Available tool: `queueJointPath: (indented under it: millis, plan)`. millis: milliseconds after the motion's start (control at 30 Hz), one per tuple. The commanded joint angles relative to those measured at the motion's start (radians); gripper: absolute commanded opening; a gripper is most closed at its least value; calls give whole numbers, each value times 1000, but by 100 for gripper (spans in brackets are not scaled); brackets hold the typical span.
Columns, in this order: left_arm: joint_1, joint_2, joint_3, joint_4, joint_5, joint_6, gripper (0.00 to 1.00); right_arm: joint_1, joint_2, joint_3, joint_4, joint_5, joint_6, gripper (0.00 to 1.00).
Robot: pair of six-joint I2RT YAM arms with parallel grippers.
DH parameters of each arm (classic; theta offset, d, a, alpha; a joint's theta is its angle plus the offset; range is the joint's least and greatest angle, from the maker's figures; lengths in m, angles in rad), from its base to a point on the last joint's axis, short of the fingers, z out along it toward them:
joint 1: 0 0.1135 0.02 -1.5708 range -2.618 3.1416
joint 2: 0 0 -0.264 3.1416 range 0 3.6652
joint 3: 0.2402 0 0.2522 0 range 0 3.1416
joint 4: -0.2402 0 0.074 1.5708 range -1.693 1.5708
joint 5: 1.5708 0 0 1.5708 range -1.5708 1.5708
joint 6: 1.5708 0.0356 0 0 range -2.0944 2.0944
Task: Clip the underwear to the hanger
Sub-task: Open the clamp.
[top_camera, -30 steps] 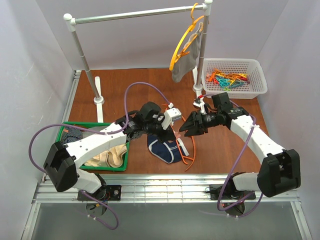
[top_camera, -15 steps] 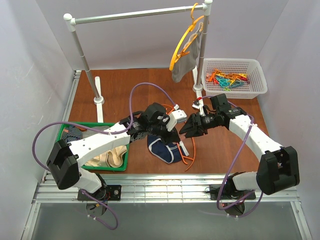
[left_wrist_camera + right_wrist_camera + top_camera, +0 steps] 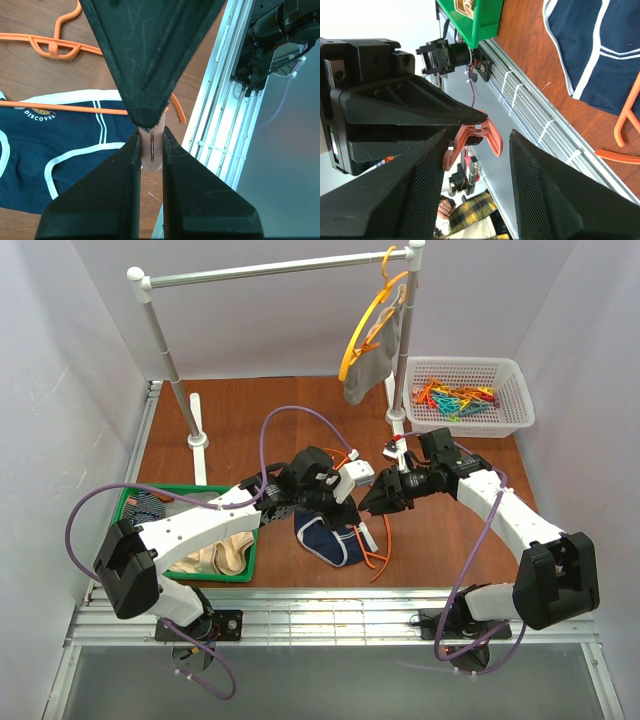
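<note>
The left gripper (image 3: 150, 134) pinches a salmon clip (image 3: 151, 150) between nearly closed fingers, and its own view shows only a sliver of it. The right wrist view shows the clip's whole bow, with the right gripper (image 3: 479, 135) part-open astride it, not touching. The underwear (image 3: 60, 150) lies on the table below, with the hanger (image 3: 75, 107) across it.

2 white arms (image 3: 200, 523), black joints (image 3: 125, 580), purple cables (image 3: 290, 412)

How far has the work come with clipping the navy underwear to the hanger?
Done: the hanger lies across the underwear. In hand: the left gripper holds a pink clip between the open jaws of the right gripper. Left: no clip is on the fabric yet.
</note>
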Motion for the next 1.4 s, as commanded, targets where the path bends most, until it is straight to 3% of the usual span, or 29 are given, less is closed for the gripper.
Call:
queueJointPath:
  millis: [0,367,567,833,1067,1367]
  plan:
    - [-4,-2,32,17,-27,2,2,18,-7,0,11,-19,-12,43]
    - [-5,-11,38,38,-35,5,1,42,1,14,10,-5,-3,38]
    - [-12,-31,27,41,-44,4,2,41,4,17,10,11,-4,20]
    - [-15,-53,24,53,-84,-10,24,42,1,14,8,30,-3,5]
    - [-15,-73,24,49,-130,-44,44,36,18,23,7,53,-24,1]
    - [22,-145,-57,-6,-291,-156,48,-50,53,11,21,122,-232,1]
